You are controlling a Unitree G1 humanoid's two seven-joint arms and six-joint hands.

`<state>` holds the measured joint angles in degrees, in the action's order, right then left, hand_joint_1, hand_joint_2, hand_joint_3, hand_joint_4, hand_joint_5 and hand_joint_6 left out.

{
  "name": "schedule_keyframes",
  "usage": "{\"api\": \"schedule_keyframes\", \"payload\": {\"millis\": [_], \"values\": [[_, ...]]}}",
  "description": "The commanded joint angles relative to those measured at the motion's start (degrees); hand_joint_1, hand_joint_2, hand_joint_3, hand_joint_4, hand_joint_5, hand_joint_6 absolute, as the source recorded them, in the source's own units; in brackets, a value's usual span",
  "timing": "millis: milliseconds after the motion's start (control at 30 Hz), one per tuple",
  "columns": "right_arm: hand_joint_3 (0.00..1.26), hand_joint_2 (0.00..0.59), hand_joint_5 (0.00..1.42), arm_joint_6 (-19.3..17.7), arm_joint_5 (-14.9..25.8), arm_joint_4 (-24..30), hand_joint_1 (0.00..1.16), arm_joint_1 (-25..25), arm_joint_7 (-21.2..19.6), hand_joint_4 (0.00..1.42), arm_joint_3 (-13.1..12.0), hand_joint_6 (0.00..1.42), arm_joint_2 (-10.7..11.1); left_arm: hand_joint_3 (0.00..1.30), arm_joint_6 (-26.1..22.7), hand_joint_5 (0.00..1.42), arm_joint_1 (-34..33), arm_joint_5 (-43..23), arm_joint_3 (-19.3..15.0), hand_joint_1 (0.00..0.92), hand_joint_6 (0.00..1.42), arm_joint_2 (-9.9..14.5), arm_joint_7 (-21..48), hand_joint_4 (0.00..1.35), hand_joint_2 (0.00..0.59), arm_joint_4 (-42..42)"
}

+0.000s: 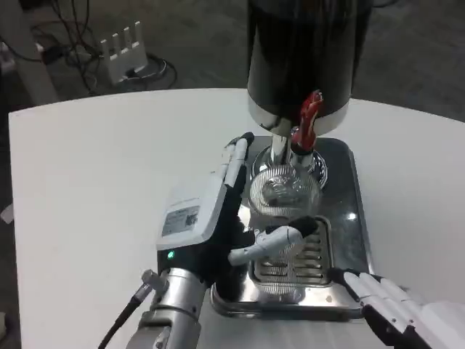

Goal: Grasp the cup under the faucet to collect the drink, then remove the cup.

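A clear glass cup [285, 195] stands on the metal drip tray [345, 218], right below the red-handled faucet [308, 120] of the dark drink dispenser [305, 51]. My left hand [218, 218] is open at the cup's left side, fingers stretched out beside it and the thumb crossing its front. I cannot tell whether any liquid is in the cup. My right hand [396, 305] lies at the bottom right, near the tray's front corner, fingers stretched out and holding nothing.
The tray's slotted grate [305, 258] lies under the cup. White table [94, 182] stretches to the left and right of the tray. Beyond the table's far edge, cables and a white router [125, 54] lie on the floor.
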<state>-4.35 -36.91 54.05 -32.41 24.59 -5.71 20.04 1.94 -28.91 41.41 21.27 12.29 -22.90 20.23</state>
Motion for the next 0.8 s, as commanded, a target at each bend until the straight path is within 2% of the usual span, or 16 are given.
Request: {"api": "schedule_keyframes", "payload": {"millis": [33, 133, 300, 400, 500, 700, 800], "values": [[0.03, 0.461, 0.00, -0.85, 0.33, 0.44, 0.38, -0.99, -0.76, 0.00, -0.22, 0.00, -0.31, 0.00, 0.75, 0.05, 1.43, -0.36, -0.21, 0.000, 0.05, 0.81, 1.57, 0.00, 0.000, -0.78], [0.03, 0.462, 0.00, -0.92, 0.27, 0.40, 0.38, -0.98, -0.88, 0.00, -0.21, 0.00, -0.39, 0.00, 1.08, 0.02, 2.38, -1.65, -1.00, 0.000, 0.02, 1.01, 2.67, 0.00, 0.000, -1.80], [0.03, 0.465, 0.00, -0.91, 0.34, 0.15, 0.38, -0.78, -0.72, 0.00, -0.36, 0.00, -0.27, 0.00, 2.08, 0.04, 9.43, -5.41, -4.64, 0.000, 0.02, 1.55, 4.04, 0.00, 0.028, -10.43], [0.03, 0.466, 0.00, -0.77, 0.55, -0.01, 0.38, -0.43, -0.58, 0.00, -0.76, 0.00, -0.11, 0.00, 6.02, 0.07, 15.89, -8.11, -6.54, 0.000, 0.03, 1.54, 3.71, 0.00, 0.028, -18.66], [0.03, 0.466, 0.00, -0.39, 0.70, -0.32, 0.38, 0.00, -0.67, 0.00, -0.58, 0.00, -0.47, 0.02, 7.98, 0.13, 19.87, -14.27, -9.03, 0.000, 0.07, 0.53, 7.27, 0.03, 0.036, -28.17], [0.03, 0.472, 0.00, -0.48, -0.03, -0.30, 0.38, 0.45, -0.49, 0.00, 0.17, 0.00, -0.60, 0.00, 5.02, 0.16, 17.89, -20.91, -10.89, 0.000, 0.09, -0.75, 15.72, 0.07, 0.050, -36.21], [0.03, 0.474, 0.00, -0.48, -0.27, -0.26, 0.38, 0.19, -0.67, 0.00, 0.36, 0.00, -0.80, 0.00, 1.78, 0.16, 15.47, -22.25, -10.67, 0.000, 0.09, -2.49, 18.92, 0.06, 0.050, -38.60]]}}
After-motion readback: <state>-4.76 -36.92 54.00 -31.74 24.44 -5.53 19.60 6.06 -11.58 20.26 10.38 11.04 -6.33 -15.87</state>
